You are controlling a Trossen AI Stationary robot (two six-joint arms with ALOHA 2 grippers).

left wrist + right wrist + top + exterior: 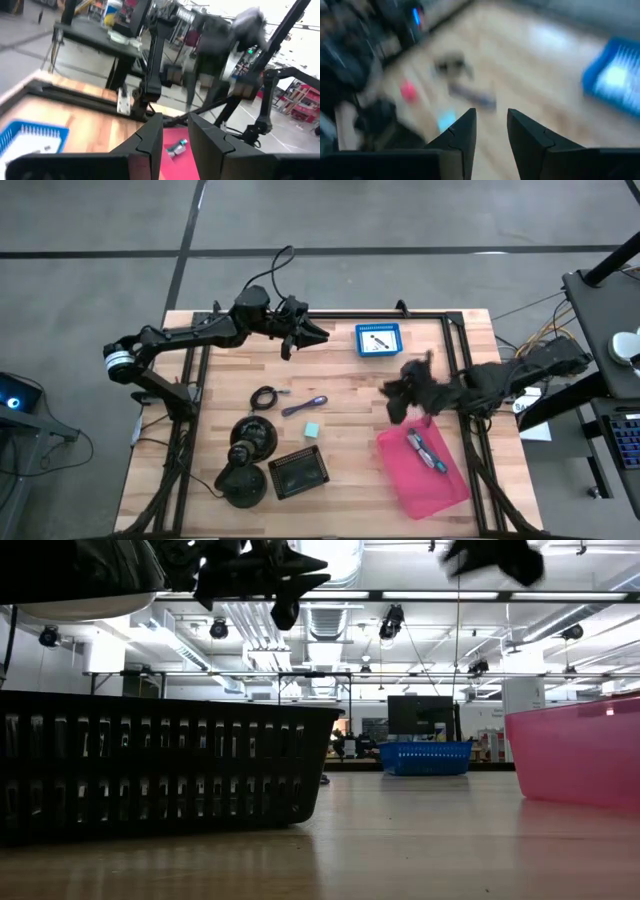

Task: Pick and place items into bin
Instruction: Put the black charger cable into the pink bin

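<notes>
A wooden worktop (340, 395) carries a pink bin (425, 475) near its right edge, with a teal-handled tool (425, 450) already inside. The right gripper (400, 395) hovers just beside the bin, jaws slightly parted, gripping nothing. The left gripper (310, 332) hangs over the far edge, also slightly parted and empty. A coiled black cable (265, 397), purple pen (304, 405) and pale teal cube (313, 429) lie mid-worktop.

- 2 bins: pink bin (425, 485), blue basket (378, 340)
- 1 black crate (298, 472)
- 1 black desk lamp
- 1 coiled cable (265, 397), 1 purple pen (305, 404), 1 teal cube (313, 429), all left of pink bin
- 2 arms, 1 claw ea.: left claw (318, 332), right claw (392, 390)
</notes>
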